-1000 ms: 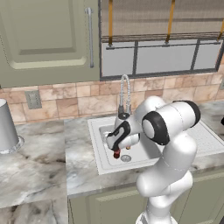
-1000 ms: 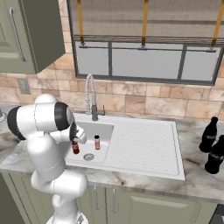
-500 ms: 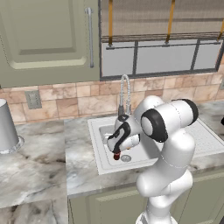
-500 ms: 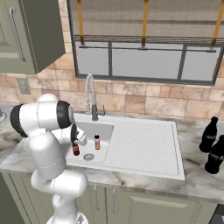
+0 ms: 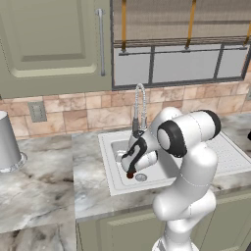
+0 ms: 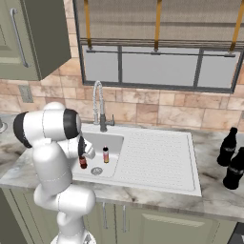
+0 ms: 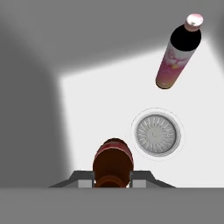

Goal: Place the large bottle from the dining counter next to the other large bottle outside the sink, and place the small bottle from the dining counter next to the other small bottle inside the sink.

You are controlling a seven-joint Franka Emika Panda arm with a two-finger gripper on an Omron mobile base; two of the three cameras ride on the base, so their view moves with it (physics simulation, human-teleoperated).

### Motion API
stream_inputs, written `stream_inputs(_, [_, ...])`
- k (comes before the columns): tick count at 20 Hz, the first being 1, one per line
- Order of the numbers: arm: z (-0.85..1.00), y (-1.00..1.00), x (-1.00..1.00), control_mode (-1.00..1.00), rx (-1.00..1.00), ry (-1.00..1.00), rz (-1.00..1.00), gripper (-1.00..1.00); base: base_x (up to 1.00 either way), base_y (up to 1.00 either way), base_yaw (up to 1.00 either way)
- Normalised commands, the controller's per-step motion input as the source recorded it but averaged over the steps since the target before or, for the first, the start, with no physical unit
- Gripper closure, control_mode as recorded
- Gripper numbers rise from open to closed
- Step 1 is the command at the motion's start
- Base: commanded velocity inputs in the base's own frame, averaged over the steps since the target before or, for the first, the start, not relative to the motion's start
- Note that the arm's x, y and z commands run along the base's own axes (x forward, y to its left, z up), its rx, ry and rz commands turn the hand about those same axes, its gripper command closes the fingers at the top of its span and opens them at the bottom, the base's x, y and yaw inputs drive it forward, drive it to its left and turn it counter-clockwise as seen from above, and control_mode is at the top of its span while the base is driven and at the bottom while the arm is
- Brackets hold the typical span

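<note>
My gripper (image 7: 113, 177) is clamped on the short brown glass bottle (image 7: 113, 162), upright, drain (image 7: 157, 132) between it and the pink-labelled small bottle (image 7: 179, 57).

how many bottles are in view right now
4. Two small ones inside the sink: the brown bottle in the tool, and a pink-labelled bottle beside the drain. Two tall black bottles stand on the counter far right.
</note>
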Motion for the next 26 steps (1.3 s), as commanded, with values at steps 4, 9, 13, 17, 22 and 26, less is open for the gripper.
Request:
stream_inputs(4, [-0.05,0.0,0.0,-1.0,0.0,0.0,-0.01,1.0,0.0,0.0,0.0])
stream_inputs(9, [0.0,0.0,0.0,-1.0,0.0,0.0,0.0,1.0,0.0,0.0,0.0])
stream_inputs(13, [0.0,0.0,0.0,-1.0,0.0,0.0,0.0,1.0,0.0,0.0,0.0])
stream_inputs(17, [0.0,0.0,0.0,-1.0,0.0,0.0,0.0,-1.0,0.0,0.0,0.0])
stream_inputs(22, [0.0,0.0,0.0,-1.0,0.0,0.0,0.0,-1.0,0.0,0.0,0.0])
stream_inputs(26, [0.0,0.0,0.0,-1.0,0.0,0.0,0.0,-1.0,0.0,0.0,0.0])
